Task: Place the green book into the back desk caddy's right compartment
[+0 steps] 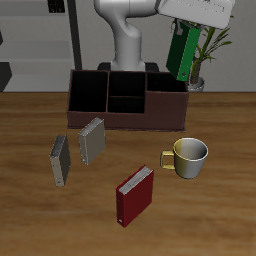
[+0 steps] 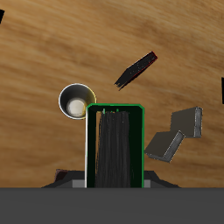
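Observation:
My gripper (image 1: 186, 28) is high above the table's back and is shut on the top of the green book (image 1: 182, 55), which hangs tilted in the air. The book hangs above and just behind the end of the back desk caddy (image 1: 125, 118), a dark reddish-brown box with black sections. The right compartment (image 1: 163, 83) is the wide section at the end under the book. In the wrist view the green book (image 2: 114, 144) fills the middle, seen edge-on with a green rim around dark pages. Only a small corner of the caddy shows in the wrist view, at the lower left.
A yellow mug (image 1: 188, 156) stands in front of the caddy. A red book (image 1: 134, 195) stands near the table's front edge. Two grey books (image 1: 91, 141) (image 1: 61, 160) stand in front of the caddy's other end. A potted plant (image 1: 205, 50) stands behind the gripper.

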### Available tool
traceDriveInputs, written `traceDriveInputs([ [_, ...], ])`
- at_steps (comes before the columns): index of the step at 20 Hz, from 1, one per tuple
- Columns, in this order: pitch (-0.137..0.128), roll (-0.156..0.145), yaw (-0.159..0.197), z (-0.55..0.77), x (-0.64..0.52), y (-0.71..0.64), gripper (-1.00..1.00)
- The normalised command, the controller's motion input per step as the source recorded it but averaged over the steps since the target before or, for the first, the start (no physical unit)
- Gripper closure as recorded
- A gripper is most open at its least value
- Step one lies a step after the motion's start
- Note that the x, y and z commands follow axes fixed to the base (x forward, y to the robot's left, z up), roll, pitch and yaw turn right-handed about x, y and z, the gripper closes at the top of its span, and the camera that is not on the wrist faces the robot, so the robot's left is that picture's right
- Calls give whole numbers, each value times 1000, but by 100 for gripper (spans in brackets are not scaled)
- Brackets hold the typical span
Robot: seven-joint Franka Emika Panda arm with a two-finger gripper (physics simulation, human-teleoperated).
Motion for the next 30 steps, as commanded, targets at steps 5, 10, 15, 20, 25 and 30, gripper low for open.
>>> traceDriveInputs([
  [5, -4, -7, 13, -15, -338, -21, 100],
  [10, -15, 37, 46, -108, -378, 139, 100],
  [15, -18, 43, 54, -76, -412, 188, 100],
  [20, -16, 20, 18, -56, -324, 36, 100],
  [25, -14, 12, 51, -214, -292, -37, 100],
  [30, 9, 2, 7, -242, -275, -44, 100],
])
